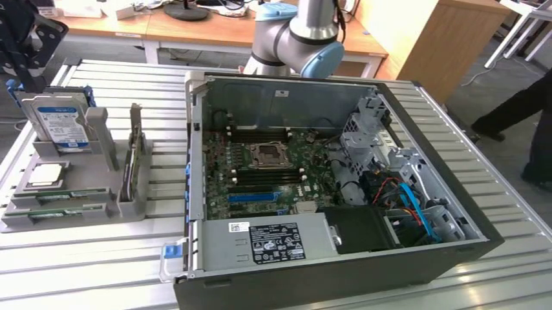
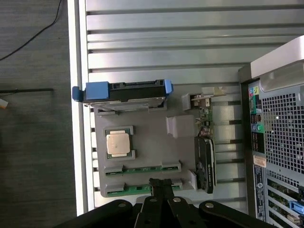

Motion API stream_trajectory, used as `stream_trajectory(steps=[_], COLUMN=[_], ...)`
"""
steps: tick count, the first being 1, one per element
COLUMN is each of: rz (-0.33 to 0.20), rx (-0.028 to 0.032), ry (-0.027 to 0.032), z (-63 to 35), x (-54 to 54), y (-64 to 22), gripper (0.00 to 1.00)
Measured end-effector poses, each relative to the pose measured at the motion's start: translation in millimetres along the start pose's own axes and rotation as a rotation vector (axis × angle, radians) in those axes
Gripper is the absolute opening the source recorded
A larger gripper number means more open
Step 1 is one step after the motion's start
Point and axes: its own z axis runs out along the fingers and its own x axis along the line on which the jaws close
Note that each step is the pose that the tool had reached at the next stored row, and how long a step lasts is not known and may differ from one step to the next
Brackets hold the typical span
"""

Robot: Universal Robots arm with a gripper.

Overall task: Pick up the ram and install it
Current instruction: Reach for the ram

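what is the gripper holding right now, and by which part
Nothing: the gripper hangs empty above the grey plastic holder, where both long green ram sticks lie in their slots.

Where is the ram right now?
The ram sits in the grey holder at the exterior view's left, beside the processor chip, outside the computer case.

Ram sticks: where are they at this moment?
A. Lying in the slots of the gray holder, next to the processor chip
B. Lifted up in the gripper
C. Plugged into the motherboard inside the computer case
A: the two green ram sticks lie in the gray holder beside the processor chip, and the gripper hangs above them.
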Motion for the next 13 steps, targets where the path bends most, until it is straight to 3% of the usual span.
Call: stream_trajectory(steps=[4,13], rz=[0.000,0.000], rx=[0.0000,0.0000], ry=[0.0000,0.0000], z=[-0.1,-0.1], x=[4.9,5.1], y=[-0.4,-0.4], gripper=[0.11,0.11])
